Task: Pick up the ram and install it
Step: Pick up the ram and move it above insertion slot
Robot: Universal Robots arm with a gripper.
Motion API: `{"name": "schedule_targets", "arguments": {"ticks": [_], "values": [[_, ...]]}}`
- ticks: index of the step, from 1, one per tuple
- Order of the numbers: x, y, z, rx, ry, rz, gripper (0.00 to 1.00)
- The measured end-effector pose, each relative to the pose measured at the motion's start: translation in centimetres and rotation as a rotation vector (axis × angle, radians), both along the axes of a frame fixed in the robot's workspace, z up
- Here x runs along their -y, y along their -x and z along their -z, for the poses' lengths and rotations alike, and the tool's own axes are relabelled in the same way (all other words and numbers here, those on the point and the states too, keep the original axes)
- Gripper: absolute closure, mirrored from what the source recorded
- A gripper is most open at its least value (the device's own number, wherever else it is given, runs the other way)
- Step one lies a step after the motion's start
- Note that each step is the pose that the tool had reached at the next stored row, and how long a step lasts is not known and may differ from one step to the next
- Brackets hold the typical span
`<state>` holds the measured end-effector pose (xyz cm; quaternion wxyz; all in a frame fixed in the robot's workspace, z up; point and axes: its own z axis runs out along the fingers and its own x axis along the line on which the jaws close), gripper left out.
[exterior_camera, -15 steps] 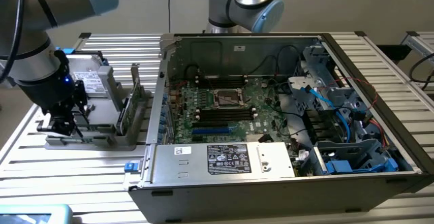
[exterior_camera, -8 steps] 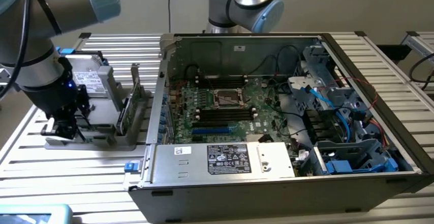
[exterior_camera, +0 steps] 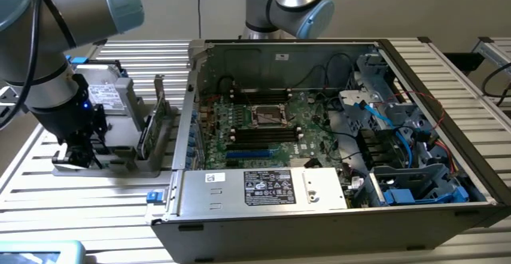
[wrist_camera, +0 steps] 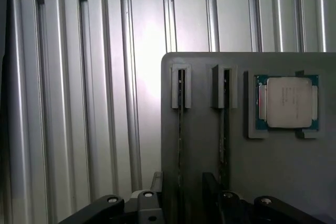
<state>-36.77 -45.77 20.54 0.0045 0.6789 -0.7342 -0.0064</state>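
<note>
The gripper [exterior_camera: 80,153] is down at the lower left of the exterior view, low over the grey holder [exterior_camera: 119,159]. That holder sits on the slatted table [exterior_camera: 80,198] beside the open computer case [exterior_camera: 319,228].

From the wrist camera its fingers [wrist_camera: 212,187] are part open, with nothing pinched between them. The ram [wrist_camera: 181,129] stands on edge in a narrow slot of the holder, a thin dark line running into the gap between the open fingers. Whether either finger touches it cannot be made out.

A second stick [wrist_camera: 224,135] stands in the neighbouring slot, parallel and just beside the ram, close to one finger. Beyond that, a processor [wrist_camera: 287,103] lies flat in its own recess, silver lid up, green edge showing. There is faint print on the lid, too small to read.

Over in the case, the power supply [exterior_camera: 215,199] at the lower centre of the exterior view carries a black label [exterior_camera: 269,187] crowded with marks, none legible. A small white sticker [exterior_camera: 281,55] sits on the far wall, also unreadable. The motherboard [exterior_camera: 271,126] lies in the middle of the case.
</note>
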Motion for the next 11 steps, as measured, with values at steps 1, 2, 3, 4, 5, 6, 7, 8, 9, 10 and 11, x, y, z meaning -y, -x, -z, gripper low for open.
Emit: {"name": "schedule_targets", "arguments": {"ticks": [1,2,3,4,5,6,7,8,9,10,11], "values": [[0.00,0.02,0.02,0.0001,0.0000,0.000,0.58],[-0.01,0.06,0.06,0.0003,-0.0001,0.000,0.58],[-0.01,0.10,0.09,0.0004,0.0000,0.000,0.58],[0.00,0.11,0.11,0.0004,0.0000,0.000,0.58],[0.00,0.12,0.13,0.0003,0.0001,0.000,0.58],[0.00,0.12,0.17,0.0003,0.0000,0.000,0.58],[0.00,0.13,0.23,0.0004,0.0000,0.000,0.58],[0.00,0.13,0.29,0.0004,0.0001,0.000,0.58],[0.00,0.13,0.36,0.0003,0.0001,0.000,0.58],[0.00,0.13,0.44,0.0003,0.0001,0.000,0.58],[0.00,0.13,0.52,0.0003,0.0002,0.000,0.58]]}}
